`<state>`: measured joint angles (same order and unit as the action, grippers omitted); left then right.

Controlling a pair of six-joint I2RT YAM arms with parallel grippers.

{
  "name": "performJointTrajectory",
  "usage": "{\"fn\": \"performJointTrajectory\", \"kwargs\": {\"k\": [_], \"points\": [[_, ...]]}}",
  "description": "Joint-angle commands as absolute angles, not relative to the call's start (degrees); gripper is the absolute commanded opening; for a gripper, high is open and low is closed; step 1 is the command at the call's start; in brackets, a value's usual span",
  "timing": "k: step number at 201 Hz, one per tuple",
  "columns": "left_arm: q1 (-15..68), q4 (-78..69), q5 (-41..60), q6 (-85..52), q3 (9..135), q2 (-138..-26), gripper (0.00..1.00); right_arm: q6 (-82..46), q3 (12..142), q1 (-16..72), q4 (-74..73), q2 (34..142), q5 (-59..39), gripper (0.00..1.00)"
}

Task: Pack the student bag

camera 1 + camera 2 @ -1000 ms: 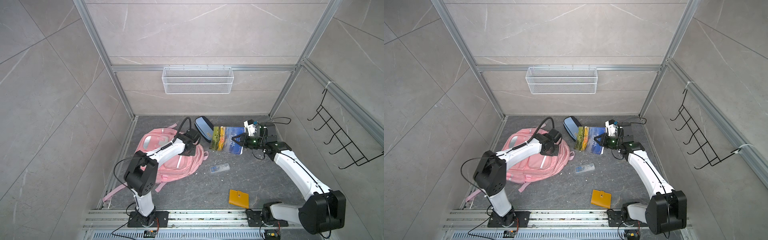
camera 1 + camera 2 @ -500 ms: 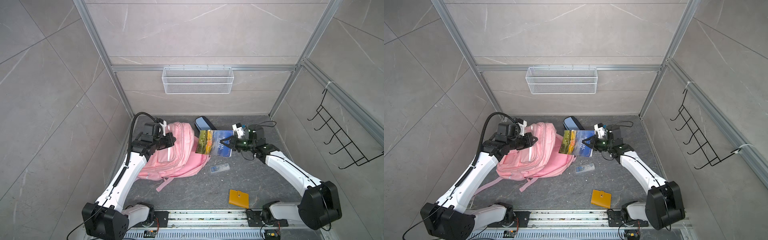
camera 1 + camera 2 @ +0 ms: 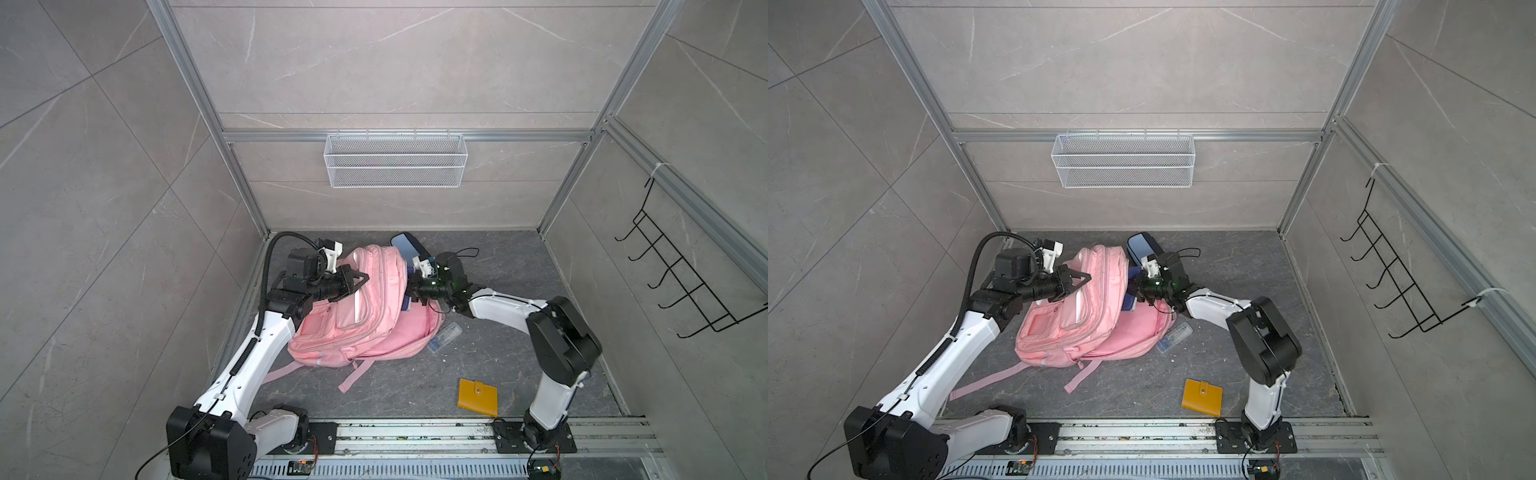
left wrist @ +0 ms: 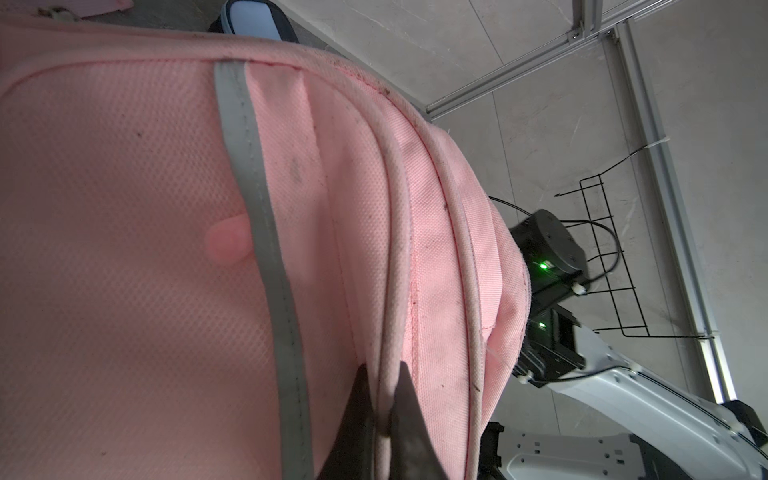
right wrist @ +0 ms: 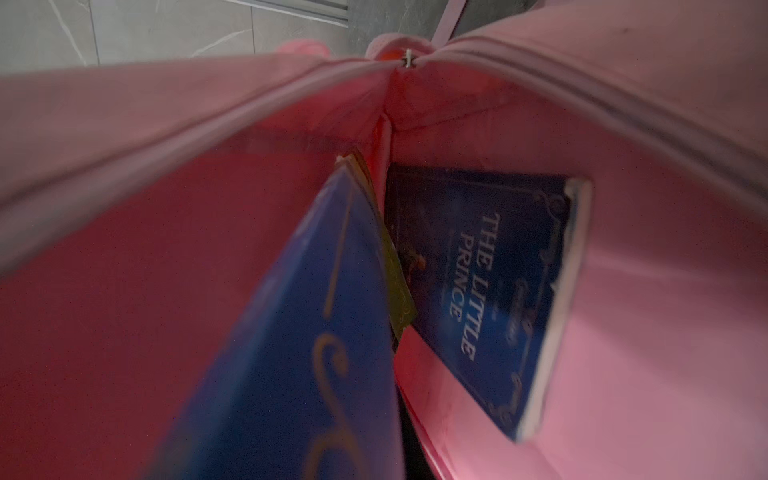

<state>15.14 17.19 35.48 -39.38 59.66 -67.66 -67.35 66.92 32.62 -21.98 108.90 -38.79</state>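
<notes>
Two books (image 5: 490, 291) (image 5: 291, 353) in one student bag (image 3: 365, 316); left gripper (image 4: 383, 374) tight on its piping (image 4: 395, 249), grip of right gripper (image 3: 412, 293) unclear.

Inside the student bag (image 3: 365, 316) a book (image 5: 291, 353); pencil case (image 3: 405, 245) behind, wallet (image 3: 478, 397) before.

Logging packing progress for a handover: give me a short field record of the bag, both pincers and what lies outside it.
student bag: mouth held open
left pincer: shut on the bag's piped edge
right pincer: at the opening, shut on blue book
inside: Little Prince book
outside: pencil case, clear box, yellow wallet
</notes>
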Motion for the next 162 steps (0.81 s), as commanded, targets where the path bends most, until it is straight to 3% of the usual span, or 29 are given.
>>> {"fn": "performJointTrajectory", "kwargs": {"k": [1,51,100,109,134,162], "points": [[15.2,3.8,41.2,-41.9,60.9,-64.6,0.00,-70.8,75.6,35.0,-29.1,115.1,-40.1,0.00],[15.2,1.9,39.6,-42.6,59.5,-64.7,0.00,-68.3,84.2,37.6,-22.6,124.9,-39.6,0.00],[15.2,2.1,35.3,-42.6,57.8,-64.6,0.00,-61.6,88.1,38.3,-11.0,127.0,-37.8,0.18],[15.3,3.0,34.2,-42.2,58.1,-64.7,0.00,-60.7,88.1,38.2,-9.3,126.2,-36.9,0.25],[15.1,5.4,31.9,-41.4,58.8,-65.0,0.00,-57.3,87.5,37.9,-5.5,123.0,-34.6,0.75],[14.6,6.6,30.0,-40.8,59.1,-65.1,0.00,-53.4,87.5,36.8,0.2,118.5,-31.9,0.99]]}}
